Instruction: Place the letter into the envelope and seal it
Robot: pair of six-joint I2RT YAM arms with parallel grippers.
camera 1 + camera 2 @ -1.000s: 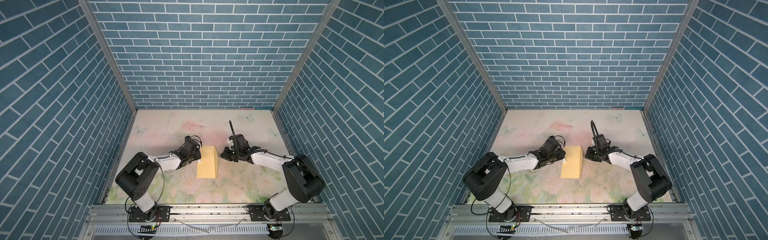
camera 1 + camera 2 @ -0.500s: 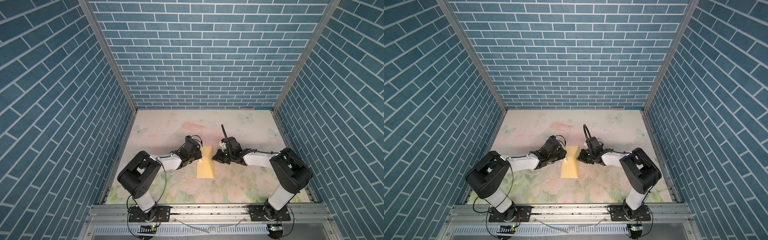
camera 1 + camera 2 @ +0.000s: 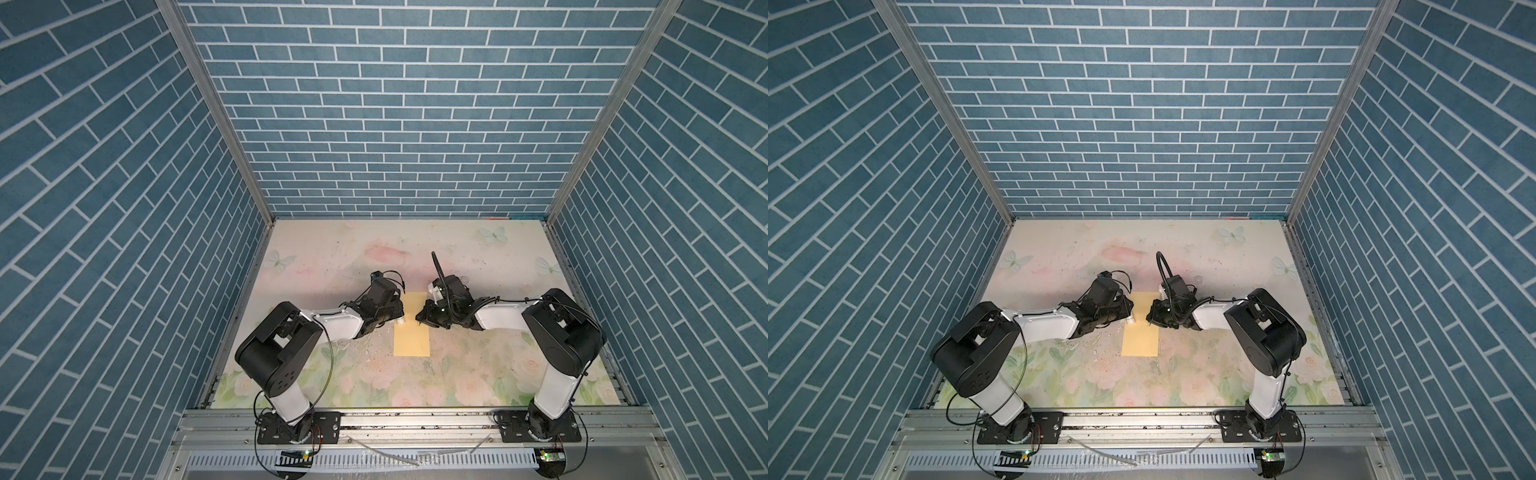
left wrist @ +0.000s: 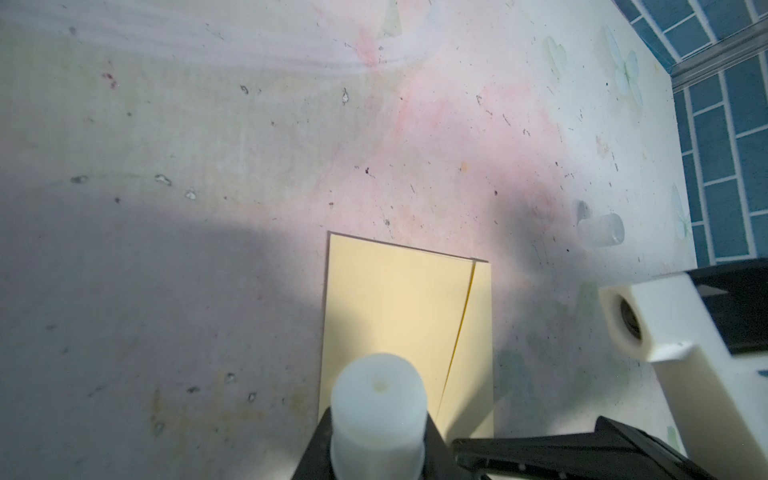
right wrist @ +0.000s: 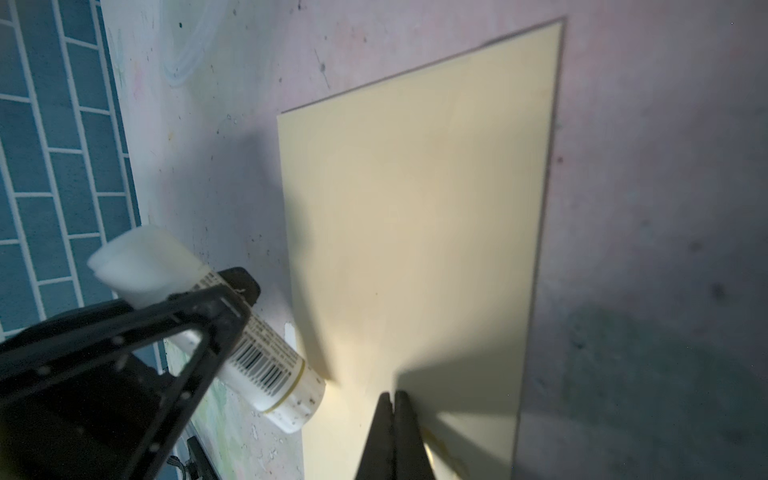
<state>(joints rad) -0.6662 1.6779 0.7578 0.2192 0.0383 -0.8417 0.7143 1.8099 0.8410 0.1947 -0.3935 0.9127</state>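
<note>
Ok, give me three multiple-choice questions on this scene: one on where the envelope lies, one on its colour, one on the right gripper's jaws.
1. Where does the envelope lie?
A) against the back wall
B) flat on the table, between the left gripper and the right gripper
C) on the front rail

2. What colour is it?
A) blue
B) white
C) yellow-tan

3. How do the right gripper's jaws stand?
A) shut
B) wide open
C) half open

Answers:
1 B: both top views show it flat between the two arms' tips.
2 C: its face is plain yellow-tan in every view.
3 A: the right wrist view shows the jaws pressed together.
</note>
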